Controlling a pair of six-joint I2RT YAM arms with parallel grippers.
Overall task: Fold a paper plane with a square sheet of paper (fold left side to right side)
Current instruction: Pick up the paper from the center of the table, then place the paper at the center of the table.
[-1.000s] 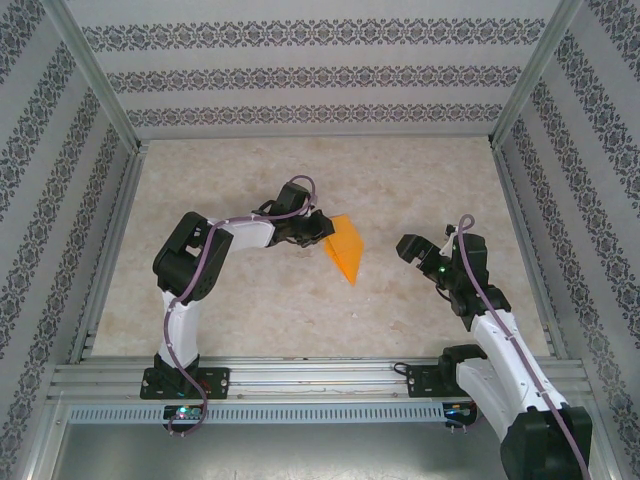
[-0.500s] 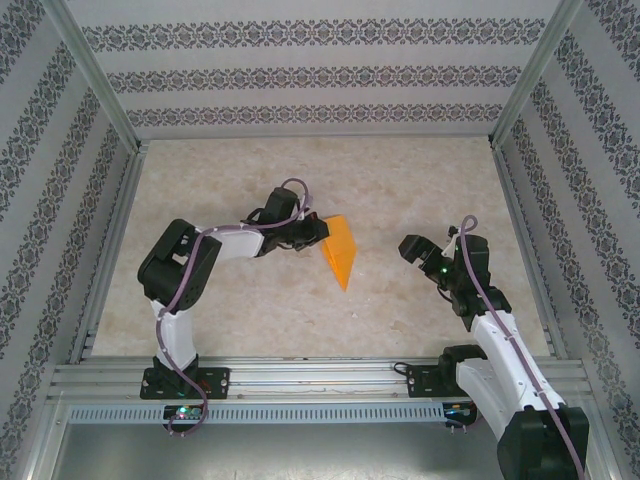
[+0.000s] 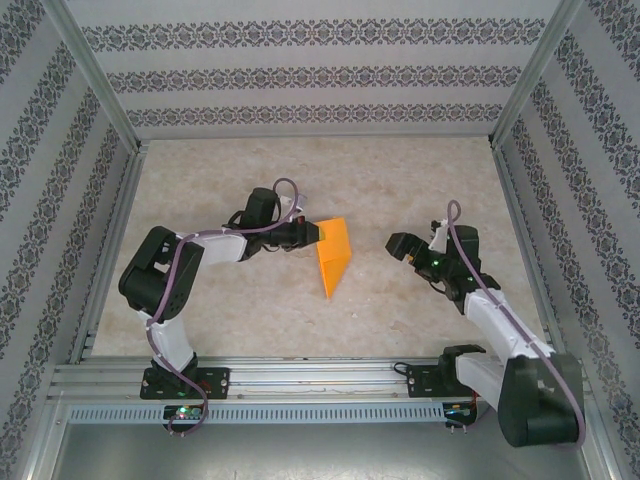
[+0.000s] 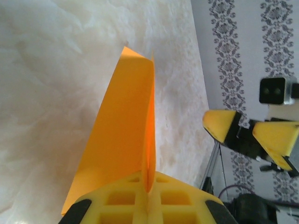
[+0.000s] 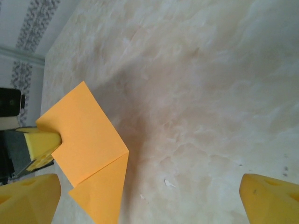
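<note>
The orange sheet of paper (image 3: 333, 255) is folded into a pointed shape, its tip towards the near edge. My left gripper (image 3: 306, 234) is shut on its left edge and holds it just off the table. In the left wrist view the doubled paper (image 4: 119, 140) rises from between the closed yellow fingers (image 4: 187, 205) of the left gripper (image 4: 148, 200). My right gripper (image 3: 399, 245) stands open a short way to the right of the paper, with nothing in it. From the right wrist the paper (image 5: 88, 144) shows at the left, and the right gripper (image 5: 149, 203) is spread wide.
The marble-look tabletop (image 3: 300, 180) is boxed in by patterned walls (image 3: 300, 75) and aluminium posts. A metal rail (image 3: 320, 380) runs along the near edge at the arm bases. A small white fleck (image 5: 168, 183) lies on the table below the right gripper.
The left arm has drawn back to the left, carrying the paper slightly left and nearer. The right gripper has moved left towards the paper, still open.
</note>
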